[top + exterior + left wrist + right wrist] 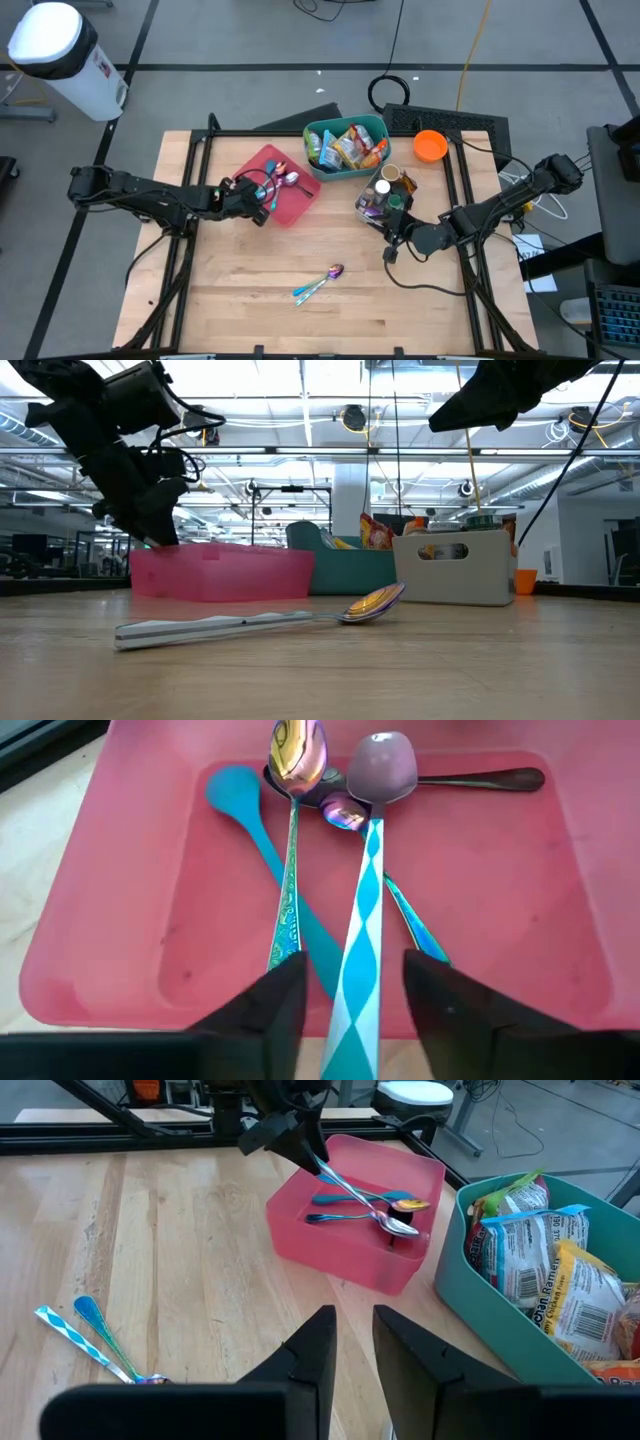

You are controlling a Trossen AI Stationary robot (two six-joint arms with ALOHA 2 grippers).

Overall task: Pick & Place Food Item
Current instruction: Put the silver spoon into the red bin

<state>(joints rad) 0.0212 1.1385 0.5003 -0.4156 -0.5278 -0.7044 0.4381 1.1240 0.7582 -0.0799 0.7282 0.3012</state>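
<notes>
Two arms: both dark, reaching in over the surface from opposite sides.
Surface: pale wooden surface (260,300) with a black frame along its edges.
Pink tray: shallow pink plastic tray (296,205) left of centre, with several spoons lying in it.
Teal bin: teal plastic bin (318,135) just behind the tray, filled with crinkled snack packets (530,1270), the food items.
White caddy: white handled caddy (455,575) right of the teal bin, holding small jars.
Orange cup: small orange cup (430,146) at the far edge, right of the teal bin.
Left gripper: left gripper (347,995) at the tray's near rim, fingers open around the handle of a spoon with a blue-and-white diamond-patterned handle (362,930); its mauve bowl rests on the other spoons in the tray.
Right gripper: right gripper (352,1345) above bare wood in front of the caddy, fingers close together with a narrow gap, nothing between them.
Loose spoons: iridescent metal spoon (330,274) and a blue-handled one touching it, lying on open wood near the front centre, well apart from both grippers.
</notes>
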